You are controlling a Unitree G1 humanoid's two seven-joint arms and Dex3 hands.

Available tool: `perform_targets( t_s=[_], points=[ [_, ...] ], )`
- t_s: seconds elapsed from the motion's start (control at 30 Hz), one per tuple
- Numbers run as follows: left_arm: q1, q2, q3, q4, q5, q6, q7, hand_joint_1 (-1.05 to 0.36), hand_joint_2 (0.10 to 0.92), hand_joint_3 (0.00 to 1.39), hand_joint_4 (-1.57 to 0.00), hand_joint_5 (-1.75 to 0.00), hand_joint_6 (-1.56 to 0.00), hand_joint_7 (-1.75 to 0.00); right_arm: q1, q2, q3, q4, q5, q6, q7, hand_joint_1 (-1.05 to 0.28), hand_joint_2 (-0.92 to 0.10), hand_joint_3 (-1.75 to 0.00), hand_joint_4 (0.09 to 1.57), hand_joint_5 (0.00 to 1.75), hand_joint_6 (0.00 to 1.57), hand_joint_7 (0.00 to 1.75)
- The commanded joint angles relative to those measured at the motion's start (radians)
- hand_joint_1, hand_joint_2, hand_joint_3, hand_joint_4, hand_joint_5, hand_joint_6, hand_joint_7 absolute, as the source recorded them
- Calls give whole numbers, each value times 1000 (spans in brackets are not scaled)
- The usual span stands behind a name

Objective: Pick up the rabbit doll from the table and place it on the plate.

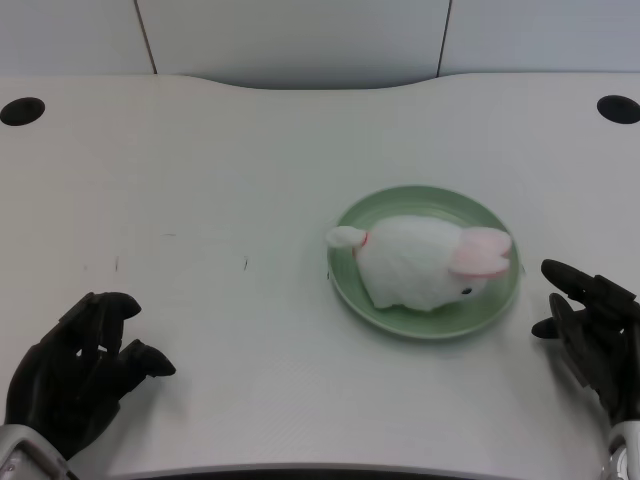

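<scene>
I see the rabbit doll (425, 262) lying on the green plate (430, 325) right of centre, while my left hand (75, 375) hovers near-left over the table (220, 200), fingers apart, holding nothing.

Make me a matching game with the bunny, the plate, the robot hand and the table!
Things:
1. rabbit doll
2. plate
3. left robot hand
4. table

Descriptions:
A. green and round
B. black, at the picture's lower left, holding nothing
C. white with pink ears, lying on the plate
D. white, with a dark hole in each far corner

Pairs: 1-C, 2-A, 3-B, 4-D
</scene>
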Motion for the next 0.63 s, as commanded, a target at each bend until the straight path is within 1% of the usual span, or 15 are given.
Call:
perform_targets(
  t_s=[0.03, 0.07, 0.13, 0.2, 0.23, 0.27, 0.3, 0.37, 0.43, 0.5, 0.53, 0.6, 0.63],
  points=[
    [17, 6, 8, -12, 8, 1, 19, -515, 921, 597, -600, -1746, -328, -1699, 3, -22, 2, 12, -7, -11, -16, -323, -921, -329, 709, 1208, 919, 133],
    [17, 4, 10, -13, 5, 3, 21, -511, 921, 595, -602, -1746, -329, -1692, 3, -21, 0, 13, -3, -12, -12, -321, -921, -329, 710, 1201, 918, 133],
    [15, 4, 12, -12, 5, 4, 25, -511, 921, 587, -607, -1746, -360, -1672, 1, -26, 5, 15, -9, -5, -22, -324, -921, -327, 707, 1190, 925, 137],
    [11, 4, 13, -6, 9, 3, 32, -512, 921, 596, -597, -1746, -376, -1658, -1, -29, 6, 17, -12, -11, -28, -326, -921, -322, 717, 1185, 931, 141],
    [9, 4, 13, -4, 13, 4, 38, -512, 921, 600, -593, -1746, -378, -1656, -2, -29, 4, 19, -7, -15, -21, -326, -921, -320, 721, 1184, 932, 142],
    [8, 5, 11, -4, 18, 1, 41, -513, 921, 603, -591, -1746, -380, -1656, -4, -30, 2, 22, -4, -12, -15, -327, -921, -322, 723, 1181, 931, 142],
    [8, 8, 8, -1, 22, -6, 36, -518, 921, 614, -582, -1746, -359, -1673, -5, -34, 4, 27, -7, -7, -14, -340, -921, -339, 717, 1160, 918, 136],
    [8, 11, 7, 6, 29, -21, 30, -521, 921, 616, -589, -1746, -351, -1690, -7, -39, 4, 32, -5, 2, -4, -350, -921, -353, 725, 1133, 910, 134],
    [6, 10, 7, 11, 37, -27, 39, -521, 921, 584, -611, -1746, -393, -1663, -6, -46, 10, 31, -12, 6, 4, -362, -921, -352, 720, 1120, 901, 132],
    [4, 11, 10, 15, 40, -28, 47, -513, 921, 584, -615, -1746, -408, -1647, -8, -45, 4, 34, -1, -4, 23, -367, -921, -337, 717, 1120, 902, 135],
    [3, 10, 11, 17, 38, -28, 48, -512, 921, 586, -614, -1746, -410, -1644, -9, -42, -2, 34, 10, -1, 39, -367, -921, -331, 717, 1121, 903, 136],
    [1, 10, 12, 19, 34, -24, 47, -509, 921, 590, -589, -1746, -394, -1650, -10, -39, -5, 31, 16, 2, 47, -390, -921, -328, 715, 1129, 901, 136],
    [0, 10, 13, 19, 34, -23, 48, -507, 921, 585, -587, -1746, -391, -1652, -10, -39, -5, 30, 16, 1, 49, -392, -921, -327, 717, 1133, 903, 138]
  ],
)
